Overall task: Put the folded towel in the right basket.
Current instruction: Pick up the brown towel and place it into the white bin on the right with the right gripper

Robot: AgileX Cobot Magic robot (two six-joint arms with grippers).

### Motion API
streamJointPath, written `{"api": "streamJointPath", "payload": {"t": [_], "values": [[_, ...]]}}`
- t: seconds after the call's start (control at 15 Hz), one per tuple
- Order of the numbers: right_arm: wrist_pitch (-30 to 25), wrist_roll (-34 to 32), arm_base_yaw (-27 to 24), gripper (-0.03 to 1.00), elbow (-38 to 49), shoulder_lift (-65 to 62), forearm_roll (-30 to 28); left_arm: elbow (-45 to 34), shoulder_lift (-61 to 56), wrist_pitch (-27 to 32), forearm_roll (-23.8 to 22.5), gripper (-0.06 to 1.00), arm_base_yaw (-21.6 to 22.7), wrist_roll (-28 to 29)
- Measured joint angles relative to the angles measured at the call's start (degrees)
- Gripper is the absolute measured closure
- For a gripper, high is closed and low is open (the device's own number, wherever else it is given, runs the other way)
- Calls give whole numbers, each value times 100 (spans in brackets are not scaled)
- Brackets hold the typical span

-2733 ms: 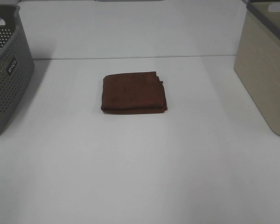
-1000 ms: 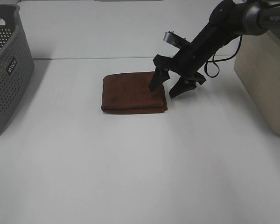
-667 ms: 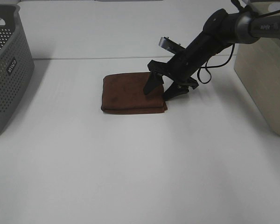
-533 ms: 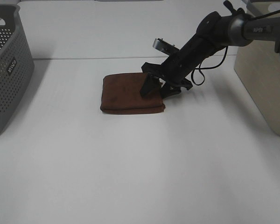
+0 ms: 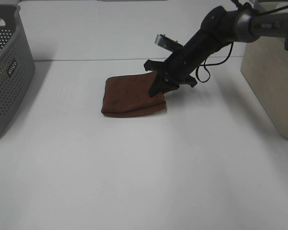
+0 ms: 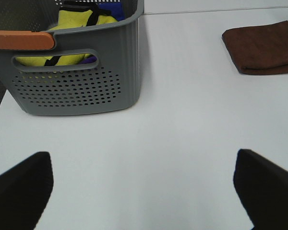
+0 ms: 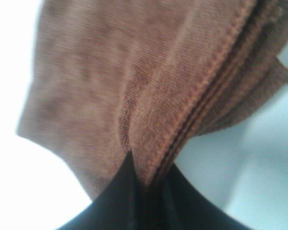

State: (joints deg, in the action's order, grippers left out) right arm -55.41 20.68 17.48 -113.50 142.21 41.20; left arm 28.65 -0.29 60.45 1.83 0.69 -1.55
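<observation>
The folded brown towel (image 5: 128,98) lies on the white table (image 5: 144,167) near the middle. My right gripper (image 5: 159,88) reaches in from the right and is shut on the towel's right edge, which is raised a little off the table. In the right wrist view the dark fingertips (image 7: 134,201) pinch the towel's layered edge (image 7: 134,86). The right basket (image 5: 273,72) is beige and stands at the table's right edge. My left gripper (image 6: 141,155) is open and empty, high over the table; the towel (image 6: 261,45) lies far from it. The left arm is out of the exterior high view.
A grey perforated basket (image 5: 5,72) stands at the left edge; the left wrist view shows this basket (image 6: 77,72) holding yellow and blue items. A cable hangs from the right arm (image 5: 216,33) above the table.
The right arm came in from the right, lowered its open jaws over the towel's right edge and shut on it. That edge is now lifted and the towel has shifted slightly left.
</observation>
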Motion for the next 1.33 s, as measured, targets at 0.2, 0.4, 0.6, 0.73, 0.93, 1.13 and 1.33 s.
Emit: {"api": "streamJointPath", "payload": {"t": [0.2,0.4,0.6,0.73,0.93,1.13,1.33], "values": [[-149,0,0,91,-52,-963,-355,0,0,0,0,-3,0,0],[-304,-126,-46,91,-57,-2000,-1089,0,0,0,0,-3,0,0],[-476,-521,-201,91,-57,-2956,-2240,0,0,0,0,-3,0,0],[-659,-756,-464,91,-63,-3478,-2830,0,0,0,0,-3,0,0],[-1049,-882,-1387,91,-63,-3994,-3083,0,0,0,0,-3,0,0],[-1352,-917,-2429,91,-63,-4160,-3117,0,0,0,0,-3,0,0],[-1450,-1100,-3168,91,63,-4125,-3140,0,0,0,0,-3,0,0]]}}
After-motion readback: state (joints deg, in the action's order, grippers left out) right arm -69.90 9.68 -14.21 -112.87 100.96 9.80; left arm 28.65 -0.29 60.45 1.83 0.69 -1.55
